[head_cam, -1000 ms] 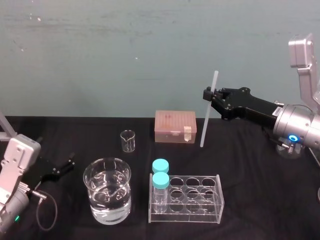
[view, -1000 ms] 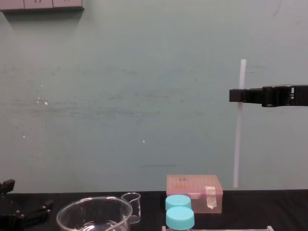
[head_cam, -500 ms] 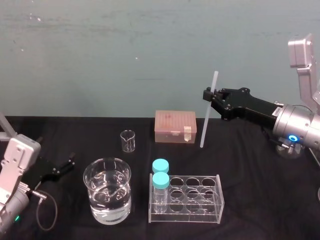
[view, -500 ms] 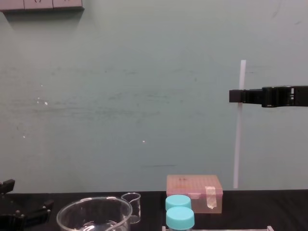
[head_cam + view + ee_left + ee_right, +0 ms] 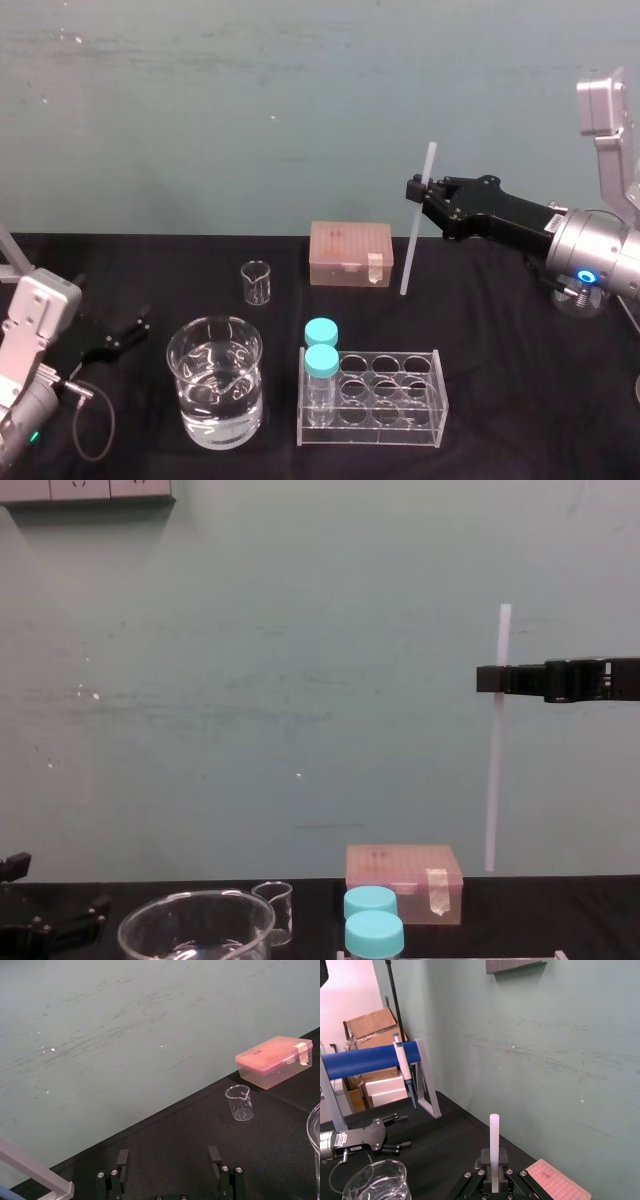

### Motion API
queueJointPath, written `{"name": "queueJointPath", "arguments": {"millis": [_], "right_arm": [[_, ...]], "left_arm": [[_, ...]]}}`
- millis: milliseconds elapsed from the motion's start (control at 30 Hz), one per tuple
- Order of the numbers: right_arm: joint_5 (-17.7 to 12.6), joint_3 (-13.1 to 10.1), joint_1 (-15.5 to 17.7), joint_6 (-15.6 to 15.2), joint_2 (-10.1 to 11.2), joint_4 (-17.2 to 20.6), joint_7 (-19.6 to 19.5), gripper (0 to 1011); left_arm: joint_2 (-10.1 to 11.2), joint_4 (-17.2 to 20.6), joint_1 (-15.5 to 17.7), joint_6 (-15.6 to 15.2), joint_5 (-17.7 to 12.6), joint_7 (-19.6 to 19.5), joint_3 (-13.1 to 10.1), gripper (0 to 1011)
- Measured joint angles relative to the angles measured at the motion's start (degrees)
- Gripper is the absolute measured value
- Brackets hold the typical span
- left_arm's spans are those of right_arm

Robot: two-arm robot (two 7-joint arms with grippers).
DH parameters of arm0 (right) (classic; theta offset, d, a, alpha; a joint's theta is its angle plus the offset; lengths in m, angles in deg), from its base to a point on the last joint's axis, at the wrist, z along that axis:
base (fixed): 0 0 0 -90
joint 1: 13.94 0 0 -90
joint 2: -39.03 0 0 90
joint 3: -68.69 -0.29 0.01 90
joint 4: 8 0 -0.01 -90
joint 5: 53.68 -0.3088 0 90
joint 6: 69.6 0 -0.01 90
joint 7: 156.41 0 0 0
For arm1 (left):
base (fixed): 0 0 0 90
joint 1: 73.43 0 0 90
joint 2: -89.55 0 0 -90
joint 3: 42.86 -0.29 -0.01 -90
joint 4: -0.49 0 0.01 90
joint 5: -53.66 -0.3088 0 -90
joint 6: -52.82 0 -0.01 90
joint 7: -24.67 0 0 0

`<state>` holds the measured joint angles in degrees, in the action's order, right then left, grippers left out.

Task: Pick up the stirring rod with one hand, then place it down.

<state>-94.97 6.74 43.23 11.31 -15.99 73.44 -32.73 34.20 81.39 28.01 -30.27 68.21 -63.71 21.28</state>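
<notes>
Clearly the stirring rod (image 5: 411, 250) is off the worktop (image 5: 500, 330). It hangs almost upright in the air with a slight lean, its lower end clear of the black surface, just beside the pink box (image 5: 349, 252) on the robot's right. The right tool (image 5: 414, 190) is clenched on it well above its middle, so a short stub sticks up past the flat jaws and the long part hangs below. From the right wrist view the rod (image 5: 494, 1150) stands straight up between the closed fingers. That high, sideways grip lets the rod dangle free and keeps the arm well above the glassware. In the chest view the rod (image 5: 493, 780) shows against the wall with its tip above the box top, so the pick-up looks done and the setting down is not yet begun.

Nearer the robot stand the rack (image 5: 372, 395) with two blue-capped jars (image 5: 321, 345), a large beaker (image 5: 214, 393) of water and a small beaker (image 5: 256, 281), all apart from the rod. A descent where the rod now hangs would meet bare worktop, I judge.

The left tool (image 5: 125, 338) sits parked low at the robot's left, its fingers (image 5: 214, 1155) spread and gripping nothing.
</notes>
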Motion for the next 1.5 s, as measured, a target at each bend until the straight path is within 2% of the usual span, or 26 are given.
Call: {"name": "queueJointPath", "arguments": {"millis": [1500], "right_arm": [[0.0, 0.0, 0.0, 0.1, 0.0, 0.0, 0.0, 72]], "left_arm": [[0.0, 0.0, 0.0, 0.0, 0.0, 0.0, 0.0, 1005]]}}
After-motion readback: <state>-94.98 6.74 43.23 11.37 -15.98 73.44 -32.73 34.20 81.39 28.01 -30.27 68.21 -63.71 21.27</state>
